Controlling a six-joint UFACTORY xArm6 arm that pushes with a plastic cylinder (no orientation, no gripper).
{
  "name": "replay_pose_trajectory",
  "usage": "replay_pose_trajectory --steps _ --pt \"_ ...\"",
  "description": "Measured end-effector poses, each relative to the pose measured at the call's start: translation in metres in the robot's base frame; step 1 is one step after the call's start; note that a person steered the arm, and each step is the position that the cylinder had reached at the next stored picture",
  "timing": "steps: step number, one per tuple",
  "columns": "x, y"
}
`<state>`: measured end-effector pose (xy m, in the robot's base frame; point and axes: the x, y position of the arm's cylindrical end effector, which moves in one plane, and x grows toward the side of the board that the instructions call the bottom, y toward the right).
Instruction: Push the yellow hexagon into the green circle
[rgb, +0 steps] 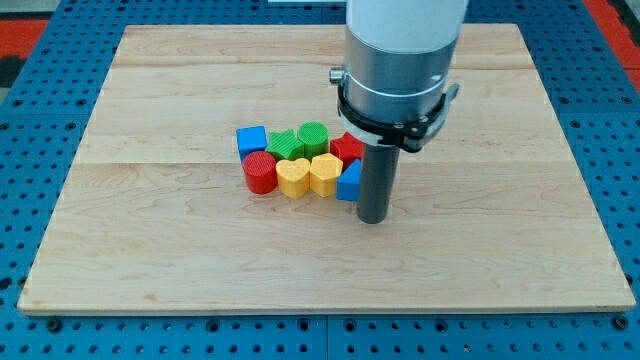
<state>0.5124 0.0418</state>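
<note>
The yellow hexagon (325, 173) sits in a tight cluster near the board's middle, just below the green circle (313, 136) and touching or nearly touching it. My tip (373, 219) rests on the board at the right of the cluster, right beside the blue triangle (348, 181), which the rod partly hides. The hexagon lies left of the blue triangle, one block away from my tip. The red star (346, 148) is partly hidden behind the rod and arm.
The cluster also holds a yellow heart (293, 177), a red cylinder (261, 172), a green star (287, 146) and a blue cube (251, 139). The wooden board (150, 250) lies on a blue pegboard.
</note>
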Motion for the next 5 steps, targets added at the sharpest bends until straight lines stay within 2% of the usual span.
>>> replay_pose_trajectory --steps 1,5 --pt "-0.003 -0.036" --pt "-0.031 -0.022"
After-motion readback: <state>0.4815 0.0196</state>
